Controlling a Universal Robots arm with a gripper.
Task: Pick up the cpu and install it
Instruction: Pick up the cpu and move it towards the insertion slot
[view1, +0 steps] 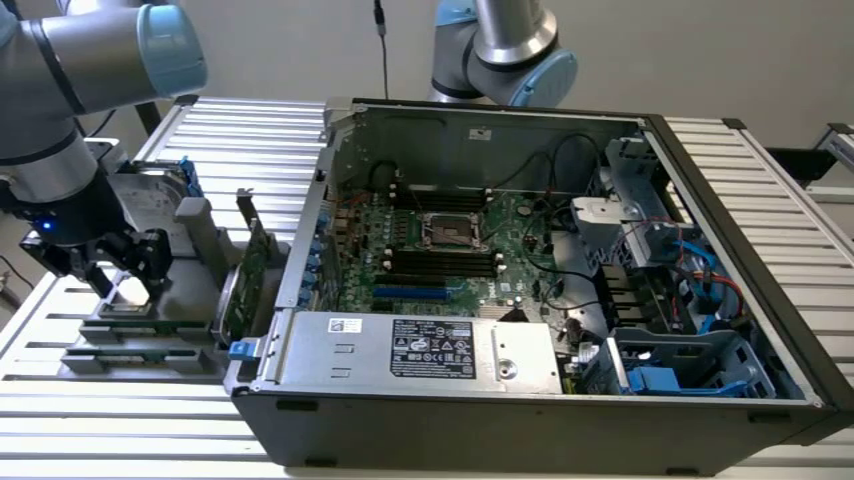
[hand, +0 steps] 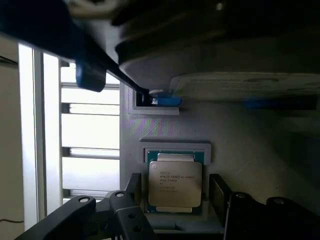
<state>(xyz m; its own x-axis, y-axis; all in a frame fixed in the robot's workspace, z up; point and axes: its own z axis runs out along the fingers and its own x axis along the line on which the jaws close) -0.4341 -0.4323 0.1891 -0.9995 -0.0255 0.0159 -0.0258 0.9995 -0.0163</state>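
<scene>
Closest to you, the gripper (hand: 175, 194) hangs low over the grey holder (hand: 175, 146), jaws spread wide. Two dark fingers (hand: 219, 192) straddle the cpu (hand: 175, 184), one on each side, and a sliver of gap shows on both sides. Nothing is pinched.

One cpu: small, flat and square, with a dull silver lid carrying a few lines of fine print too small to read. A thin green edge shows around the lid. It lies flat in a shallow recess of the holder.

Just past the recess you have one hard drive (hand: 245, 85), a pale slab with a blue rail (hand: 165, 101) along its edge. It overhangs that end of the holder.

In the exterior view the gripper (view1: 123, 275) and cpu (view1: 130, 297) sit at the exterior view's left. They are on the holder (view1: 134, 335), outside the computer case (view1: 534, 395). The hard drive (view1: 140, 195) is behind them. One upright green card (view1: 247, 270) and the case's side wall stand between the holder and the motherboard (view1: 514, 285).

Everything rests on a white slatted table (view1: 120, 430).

Inside the case: one long grey metal box (view1: 414, 350) with a black label lies along the near wall. Further in is one square metal-framed socket (view1: 450, 231) at the middle of the board, well apart from the cpu. Blue cables (view1: 694, 275) run at the exterior view's right.

Farthest back, a second arm's joint (view1: 514, 60) stands behind the case.
</scene>
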